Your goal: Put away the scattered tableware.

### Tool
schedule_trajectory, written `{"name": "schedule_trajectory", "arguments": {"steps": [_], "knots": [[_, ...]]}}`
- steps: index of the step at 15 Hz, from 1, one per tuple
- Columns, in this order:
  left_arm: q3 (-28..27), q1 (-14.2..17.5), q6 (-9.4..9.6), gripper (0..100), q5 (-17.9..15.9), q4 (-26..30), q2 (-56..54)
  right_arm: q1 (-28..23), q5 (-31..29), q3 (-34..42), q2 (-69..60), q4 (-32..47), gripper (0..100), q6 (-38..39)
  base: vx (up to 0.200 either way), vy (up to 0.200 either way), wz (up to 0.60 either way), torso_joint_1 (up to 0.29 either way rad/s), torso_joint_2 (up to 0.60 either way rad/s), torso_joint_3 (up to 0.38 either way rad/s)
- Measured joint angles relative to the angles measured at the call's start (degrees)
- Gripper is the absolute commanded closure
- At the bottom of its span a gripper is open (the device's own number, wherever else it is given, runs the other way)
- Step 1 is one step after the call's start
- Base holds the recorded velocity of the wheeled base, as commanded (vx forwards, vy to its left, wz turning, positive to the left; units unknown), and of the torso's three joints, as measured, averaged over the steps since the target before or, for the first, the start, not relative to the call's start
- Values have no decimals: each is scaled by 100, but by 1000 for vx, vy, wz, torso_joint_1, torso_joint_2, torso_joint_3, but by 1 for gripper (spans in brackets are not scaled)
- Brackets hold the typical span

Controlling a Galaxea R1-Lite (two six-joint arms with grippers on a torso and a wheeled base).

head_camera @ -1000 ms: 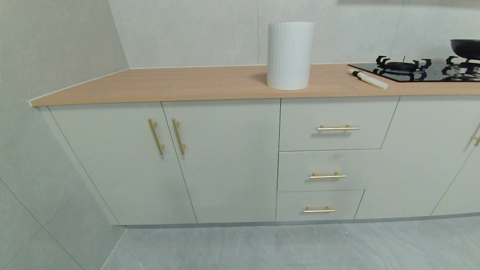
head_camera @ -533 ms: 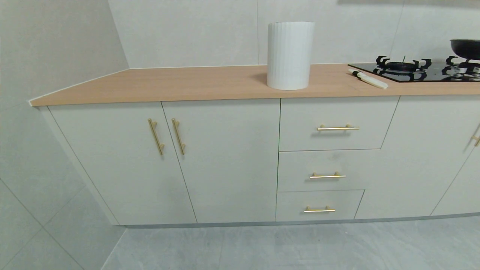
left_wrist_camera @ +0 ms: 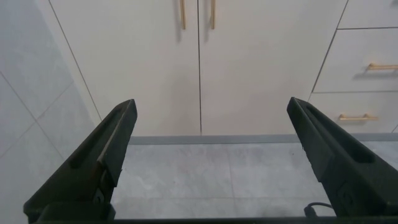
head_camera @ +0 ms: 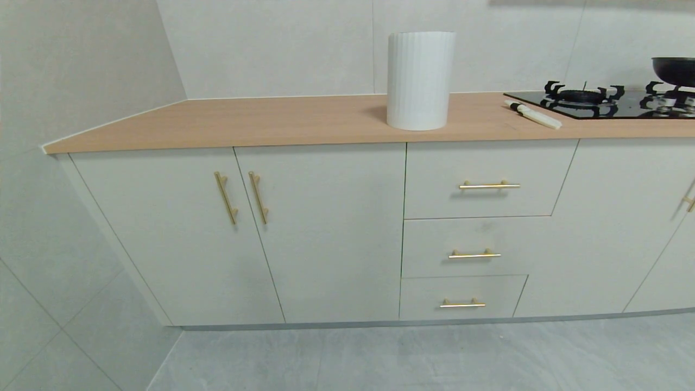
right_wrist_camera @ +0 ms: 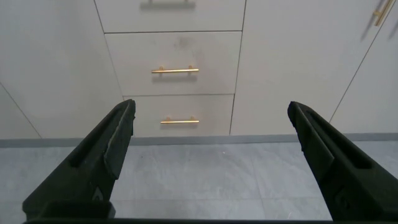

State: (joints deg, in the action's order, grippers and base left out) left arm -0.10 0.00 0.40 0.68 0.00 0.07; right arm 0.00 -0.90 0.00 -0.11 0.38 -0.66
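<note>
A white-bladed knife (head_camera: 533, 114) with a dark handle lies on the wooden countertop (head_camera: 271, 120), close to the hob. A tall white ribbed cylinder (head_camera: 418, 80) stands on the counter to its left. My left gripper (left_wrist_camera: 211, 109) hangs low over the grey floor, open and holding nothing, facing the double cupboard doors (left_wrist_camera: 199, 56). My right gripper (right_wrist_camera: 211, 109) is likewise open with nothing between its fingers, low before the lower drawers (right_wrist_camera: 175, 71).
A black glass hob (head_camera: 613, 102) with pan supports and a dark pan (head_camera: 675, 69) fills the counter's right end. Below are cupboard doors (head_camera: 239, 233) with gold handles and three shut drawers (head_camera: 483, 184). A wall (head_camera: 65, 136) closes the left side; grey floor (head_camera: 434, 358) lies in front.
</note>
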Motion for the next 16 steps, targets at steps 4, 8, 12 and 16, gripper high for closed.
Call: {"name": "schedule_trajectory", "arguments": {"steps": [4,8,12,16], "knots": [[10,0,39,0,-2,2,0,0,0,0,0,5,0,0,200,0,0,6,-4,0],[10,0,44,0,-2,0,0,0,0,0,0,5,0,-2,200,0,0,2,6,4],[7,0,39,0,-2,-2,0,0,0,0,1,5,0,0,200,0,0,0,1,2],[10,0,46,0,-2,-2,0,0,0,0,1,6,0,1,200,0,0,4,-1,4]]}}
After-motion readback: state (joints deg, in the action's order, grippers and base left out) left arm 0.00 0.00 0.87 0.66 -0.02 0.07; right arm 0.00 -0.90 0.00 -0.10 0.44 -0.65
